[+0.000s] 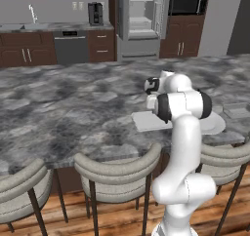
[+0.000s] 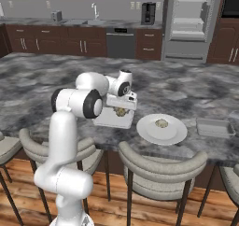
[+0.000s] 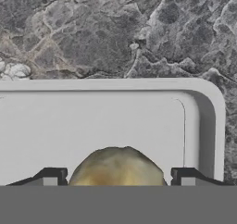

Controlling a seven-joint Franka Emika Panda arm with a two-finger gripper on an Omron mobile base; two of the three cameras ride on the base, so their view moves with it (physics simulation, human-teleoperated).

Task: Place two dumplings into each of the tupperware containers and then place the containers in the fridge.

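The robot's claw (image 3: 115,181) hangs over a tupperware box (image 3: 139,121) that sits on the grey stone counter (image 2: 56,75), near the counter's front edge. The two dark finger tips (image 3: 51,177) stand wide apart. A pale beige dumpling (image 3: 116,167) is held right between the tips, above the box. From the right base view, the same box (image 2: 105,120) shows under the white hand, with the dumpling (image 2: 121,111) held above it. Just beside that box, also near the front edge, is a round white plate (image 2: 172,134) with one more dumpling (image 2: 161,123) on it. A second tupperware box (image 2: 214,128) sits further along toward the right end of the counter, well apart from the first box. Across the room, past the far edge of the counter, the silver fridge (image 2: 191,22) stands with its door open, so the pale shelves inside can be seen. A dark dishwasher (image 2: 120,44) is under the back counter near it.
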